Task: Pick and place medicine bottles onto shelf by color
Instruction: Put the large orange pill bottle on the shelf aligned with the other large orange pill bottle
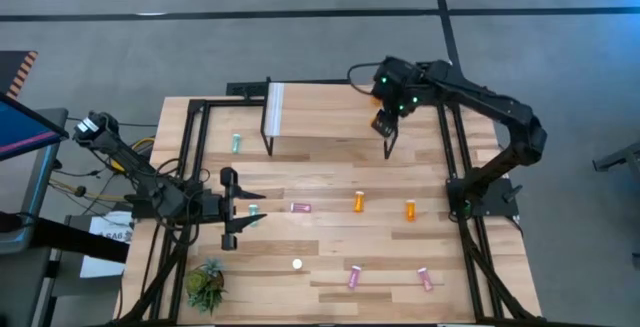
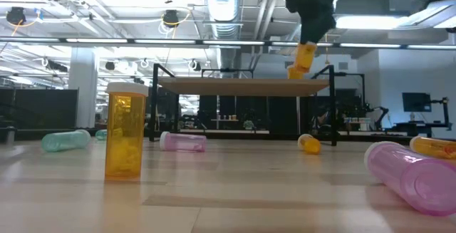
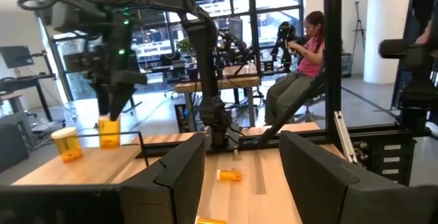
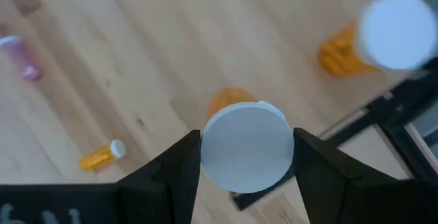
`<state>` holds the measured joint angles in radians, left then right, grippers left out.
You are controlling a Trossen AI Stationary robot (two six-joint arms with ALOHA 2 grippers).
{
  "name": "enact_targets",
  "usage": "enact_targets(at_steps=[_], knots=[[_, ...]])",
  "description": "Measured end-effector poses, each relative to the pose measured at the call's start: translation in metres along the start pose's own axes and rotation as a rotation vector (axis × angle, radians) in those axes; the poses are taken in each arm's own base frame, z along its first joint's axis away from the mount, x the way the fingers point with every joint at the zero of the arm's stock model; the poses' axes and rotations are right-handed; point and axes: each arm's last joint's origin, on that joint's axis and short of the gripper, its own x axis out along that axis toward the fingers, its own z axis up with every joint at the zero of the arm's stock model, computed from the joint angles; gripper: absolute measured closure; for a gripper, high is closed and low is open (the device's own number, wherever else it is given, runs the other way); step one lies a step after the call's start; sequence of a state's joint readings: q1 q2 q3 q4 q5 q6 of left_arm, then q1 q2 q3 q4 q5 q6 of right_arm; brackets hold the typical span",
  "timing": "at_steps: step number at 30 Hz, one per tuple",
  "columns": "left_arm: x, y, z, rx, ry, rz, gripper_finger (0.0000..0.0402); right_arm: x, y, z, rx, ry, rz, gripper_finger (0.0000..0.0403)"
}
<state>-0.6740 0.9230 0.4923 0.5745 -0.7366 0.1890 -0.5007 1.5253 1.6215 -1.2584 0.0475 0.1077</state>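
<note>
Near bench: white-capped upright orange plastic bottle (image 2: 125, 135); pink bottles lie on the wooden bench (image 2: 235, 190).
Left tool (image 1: 243, 222): spread, empty, high over the bench.
Right tool (image 4: 246, 157): pinching white-capped orange bottle (image 4: 244, 145) above light-wood shelf (image 2: 242, 85).
Shelf: second orange bottle (image 3: 66, 144) stands there.

Translucent plastic bottles (image 2: 125, 137), wood shelf (image 2: 242, 85)

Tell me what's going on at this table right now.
The right gripper holds an orange medicine bottle by its white cap, jaws closed on it, just above the shelf. Another orange bottle already stands on the shelf. The left gripper waits high over the table with jaws open, holding nothing. More orange, pink and teal bottles lie scattered on the table.
</note>
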Motion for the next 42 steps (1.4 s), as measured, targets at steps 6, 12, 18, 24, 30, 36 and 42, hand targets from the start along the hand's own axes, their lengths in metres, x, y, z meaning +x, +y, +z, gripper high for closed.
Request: enact_targets(at_steps=[6, 12, 18, 24, 30, 36, 42], knots=[[0.003, 0.003, -0.001, -0.004, -0.001, -0.001, 0.0223, 0.012, -0.011, 0.008, 0.039, 0.014, 0.001, 0.0188], [0.006, 0.002, -0.003, -0.003, 0.008, -0.017, 0.0223, 0.034, -0.013, 0.016, 0.031, 0.067, -0.009, 0.0188], [0.006, 0.002, -0.004, -0.001, 0.012, -0.018, 0.0223, 0.036, -0.016, 0.023, 0.026, 0.068, -0.014, 0.0187], [0.006, 0.002, -0.004, 0.005, 0.017, -0.018, 0.0223, 0.030, -0.019, 0.027, 0.042, 0.054, -0.036, 0.0187], [0.006, 0.002, -0.004, 0.004, 0.017, -0.019, 0.0223, 0.034, -0.019, 0.029, 0.046, 0.060, -0.036, 0.0186], [0.006, 0.002, -0.005, 0.003, 0.017, -0.018, 0.0223, 0.039, -0.018, 0.031, 0.049, 0.071, -0.044, 0.0177], [0.006, 0.002, -0.005, -0.001, 0.018, -0.019, 0.0223, 0.041, -0.016, 0.031, 0.046, 0.071, -0.041, 0.0151]])
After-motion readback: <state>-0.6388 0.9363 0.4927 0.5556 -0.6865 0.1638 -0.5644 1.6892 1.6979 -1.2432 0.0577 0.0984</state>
